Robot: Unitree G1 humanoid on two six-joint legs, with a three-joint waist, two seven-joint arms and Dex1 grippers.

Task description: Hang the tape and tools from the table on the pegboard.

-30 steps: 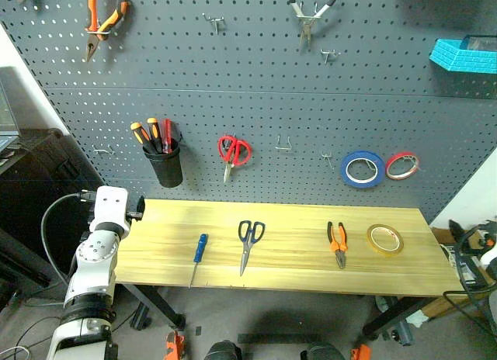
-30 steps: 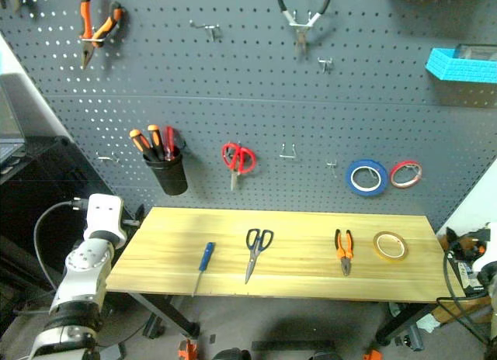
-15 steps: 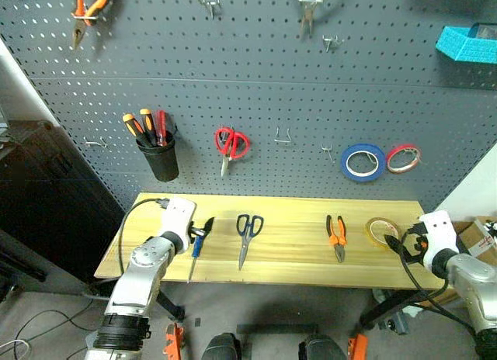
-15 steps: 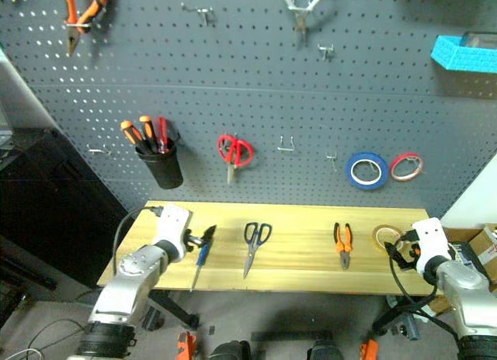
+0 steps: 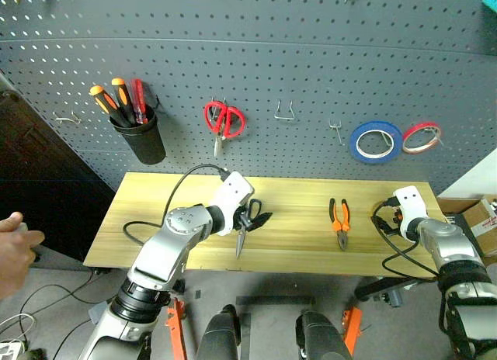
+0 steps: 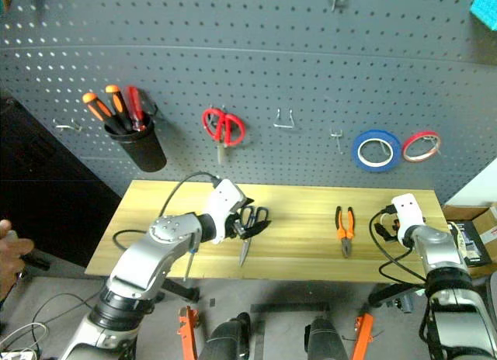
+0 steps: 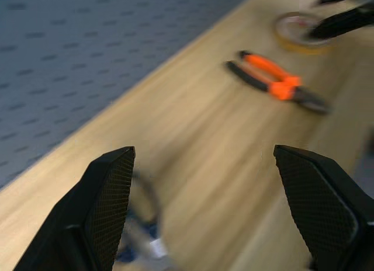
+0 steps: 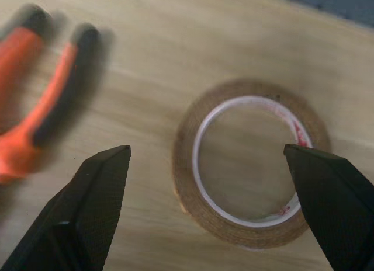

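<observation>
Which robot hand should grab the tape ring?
The right gripper, probably. It hangs open just above the tape, which lies flat on the table. The left gripper is over by the black scissors.

My head cams: left gripper covers the handles of the black scissors, and the right gripper's body hides the tape on the table; a person's hand is cut off at the frame edge. Left wrist cam: pliers and tape blurred, the tape partly behind dark fingers. Right wrist cam: pliers' handles smeared and cut by the edge.
</observation>
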